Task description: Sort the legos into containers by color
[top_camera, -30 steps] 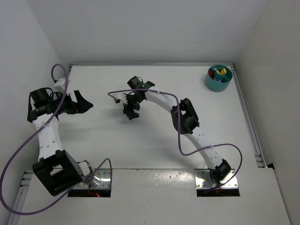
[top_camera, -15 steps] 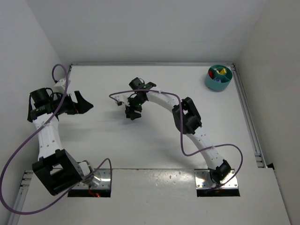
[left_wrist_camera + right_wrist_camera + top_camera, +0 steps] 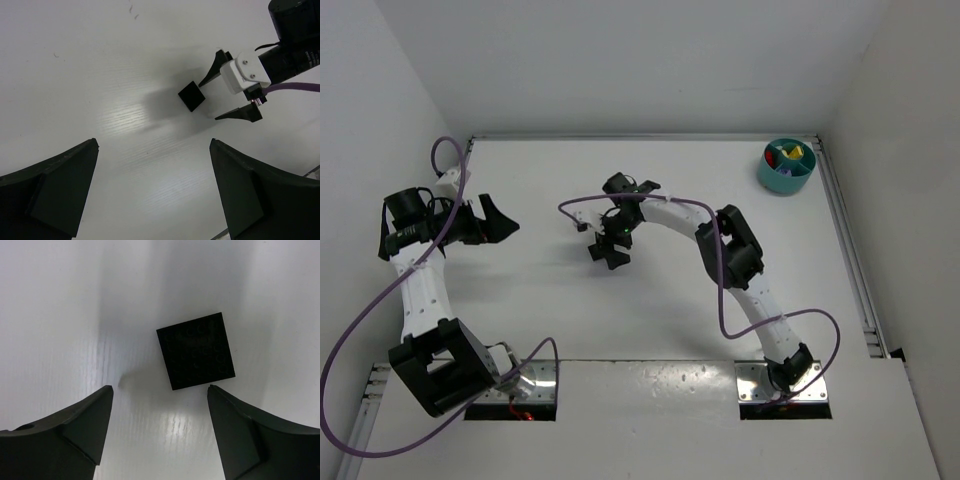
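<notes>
Black lego plate [image 3: 196,351] lies flat, studs up, mid-table, just ahead of the right gripper [image 3: 159,389], whose jaws stand apart and hold nothing. Judged light, rigid, thin and slick, so best pinched across two opposite edges. Left gripper [image 3: 152,144] gapes empty, well apart. Table [image 3: 520,300] is smooth, glossy white. Teal dish [image 3: 782,184] sits in the far right corner, with white walls [image 3: 900,150] close by.

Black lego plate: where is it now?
In the right wrist view the black lego plate lies flat on the table just beyond the open right gripper, touching neither finger. That is mid-table, far from the teal dish at the far right corner.
</notes>
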